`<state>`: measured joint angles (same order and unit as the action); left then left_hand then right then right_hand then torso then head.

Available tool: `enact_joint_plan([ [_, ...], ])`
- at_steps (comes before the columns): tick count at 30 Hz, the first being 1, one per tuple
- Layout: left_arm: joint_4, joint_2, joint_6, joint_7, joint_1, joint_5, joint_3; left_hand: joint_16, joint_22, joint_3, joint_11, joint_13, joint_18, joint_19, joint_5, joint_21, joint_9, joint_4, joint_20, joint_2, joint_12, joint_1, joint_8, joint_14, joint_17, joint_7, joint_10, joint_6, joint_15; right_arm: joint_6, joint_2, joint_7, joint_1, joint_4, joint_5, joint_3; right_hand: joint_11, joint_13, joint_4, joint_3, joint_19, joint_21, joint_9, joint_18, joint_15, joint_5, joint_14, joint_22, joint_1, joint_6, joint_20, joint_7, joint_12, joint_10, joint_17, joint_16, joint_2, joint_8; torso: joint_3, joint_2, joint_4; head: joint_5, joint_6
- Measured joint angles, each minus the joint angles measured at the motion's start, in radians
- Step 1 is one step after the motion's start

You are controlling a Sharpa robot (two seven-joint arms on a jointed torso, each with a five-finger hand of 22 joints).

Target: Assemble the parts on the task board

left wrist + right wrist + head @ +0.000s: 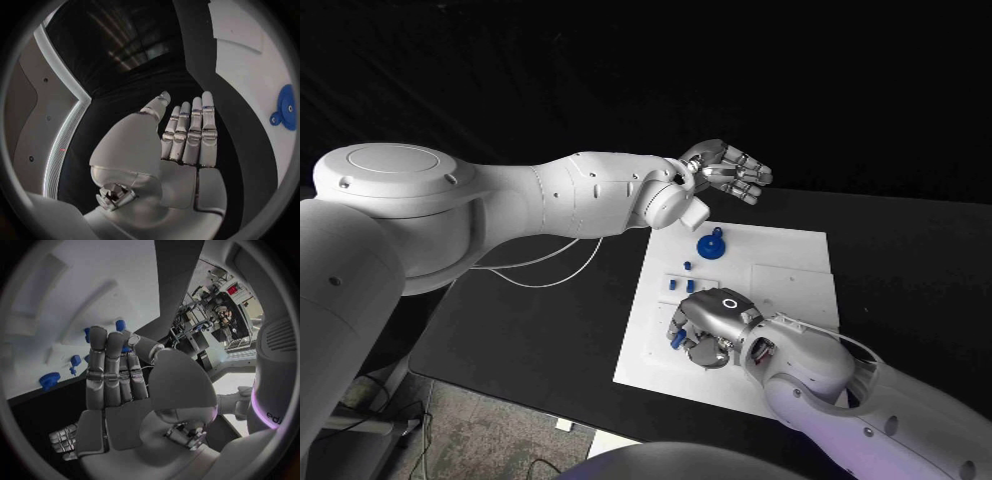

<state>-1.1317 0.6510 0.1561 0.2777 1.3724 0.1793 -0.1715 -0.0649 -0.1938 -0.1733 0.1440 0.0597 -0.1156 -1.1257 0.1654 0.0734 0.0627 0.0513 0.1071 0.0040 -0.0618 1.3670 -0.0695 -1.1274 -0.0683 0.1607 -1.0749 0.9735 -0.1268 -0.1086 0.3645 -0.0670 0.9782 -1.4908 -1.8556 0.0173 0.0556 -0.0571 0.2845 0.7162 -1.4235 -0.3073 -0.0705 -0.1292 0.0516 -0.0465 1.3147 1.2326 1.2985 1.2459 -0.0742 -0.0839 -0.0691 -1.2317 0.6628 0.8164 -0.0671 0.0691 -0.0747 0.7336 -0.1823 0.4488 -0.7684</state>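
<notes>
Left robot hand (726, 170) hovers flat-fingered, holding nothing, beyond the board (790, 262); right robot hand (711, 328) is raised over the board, grip hidden.

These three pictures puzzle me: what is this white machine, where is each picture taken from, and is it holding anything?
It is a robot with two white arms, each ending in a silver hand with many fingers. The square picture comes from a camera on its head, looking down at a black table. The two round pictures come from cameras at its wrists, looking along each hand.

On the table lies a flat white task board carrying small blue plastic parts, among them a round blue disc with a tab and some small blue pegs.

The left hand is raised beyond the board's far edge, fingers straight, holding nothing. The right hand is raised over the board's near part; whether it grips a blue piece I cannot tell.
</notes>
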Motion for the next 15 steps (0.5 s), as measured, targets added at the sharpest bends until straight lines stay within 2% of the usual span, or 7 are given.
enact_joint_plan([
  [15,0.000,0.000,-0.002,0.000,-0.001,0.000,0.000,0.000,0.000,0.000,0.000,0.000,0.000,0.000,0.000,0.000,0.000,0.000,0.000,0.000,0.000,0.000,0.000,0.000,0.000,0.000,0.000,0.000,0.000,0.005,0.000,0.000,-0.003,0.005,-0.008,0.001,0.000,0.000,0.000,0.000,0.001,0.000,0.000,0.000,0.000,0.000,0.000,0.001,-0.001,0.000,0.001,0.000,0.000,0.000,0.001,0.000,-0.001,0.000,0.0001,0.001,0.0010,-0.003,-0.003],
])
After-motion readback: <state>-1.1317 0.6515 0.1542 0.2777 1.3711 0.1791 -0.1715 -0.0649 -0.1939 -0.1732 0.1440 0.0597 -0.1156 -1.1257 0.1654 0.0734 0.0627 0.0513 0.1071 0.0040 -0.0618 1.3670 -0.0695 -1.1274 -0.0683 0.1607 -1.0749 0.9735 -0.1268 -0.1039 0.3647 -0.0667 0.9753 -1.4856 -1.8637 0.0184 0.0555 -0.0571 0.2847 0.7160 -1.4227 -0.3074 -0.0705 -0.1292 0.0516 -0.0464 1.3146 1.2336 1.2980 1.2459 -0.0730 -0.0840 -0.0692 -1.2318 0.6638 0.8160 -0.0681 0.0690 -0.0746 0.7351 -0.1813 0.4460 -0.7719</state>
